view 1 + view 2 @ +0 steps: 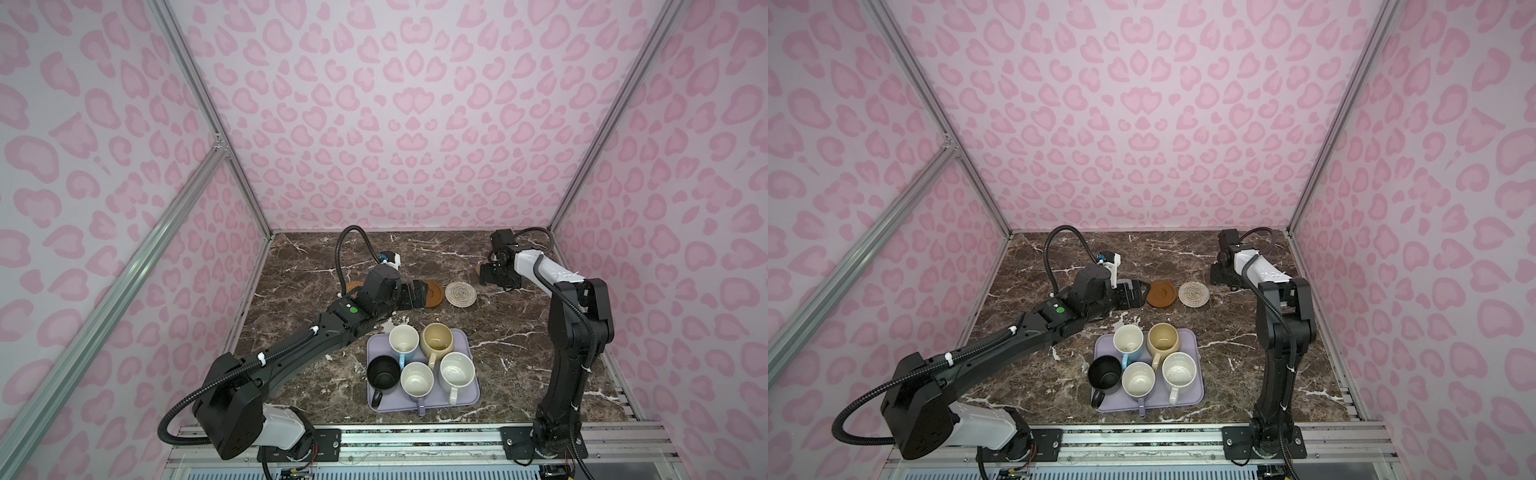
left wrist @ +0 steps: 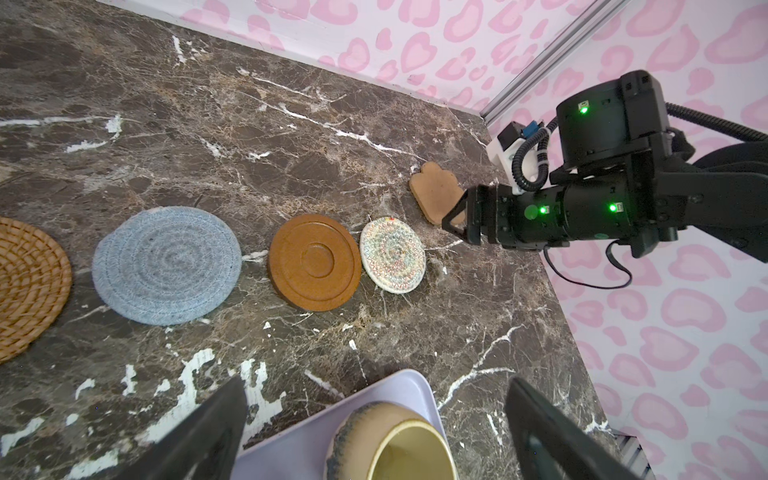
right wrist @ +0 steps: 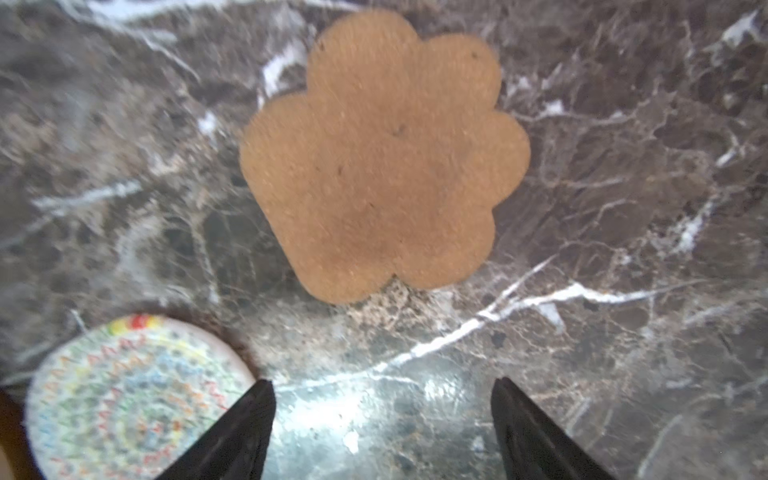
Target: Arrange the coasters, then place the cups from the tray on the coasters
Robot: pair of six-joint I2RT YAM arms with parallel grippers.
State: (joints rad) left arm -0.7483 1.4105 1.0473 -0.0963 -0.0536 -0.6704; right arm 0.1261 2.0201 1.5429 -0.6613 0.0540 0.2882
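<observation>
A dark marble tabletop [image 1: 519,332] lies between pink-patterned walls [image 1: 374,104]. The lavender tray [image 1: 473,400] holds all five mugs upright: light blue mug [image 1: 404,338], pale yellow mug [image 1: 436,338], black mug [image 1: 383,374], lavender mug [image 1: 417,378] and speckled mug [image 1: 457,371], with the handles pointing roughly toward the near edge. Beyond the tray, the coasters lie flat in a row: orange woven coaster [image 2: 25,286], blue-grey coaster [image 2: 166,266], wooden disc [image 2: 314,262], cream woven coaster [image 2: 392,257], flower coaster [image 3: 382,158]. The left gripper [image 2: 374,386] is spread wide and empty high above the table. The right gripper [image 3: 382,386] is parted and empty beside the flower coaster.
</observation>
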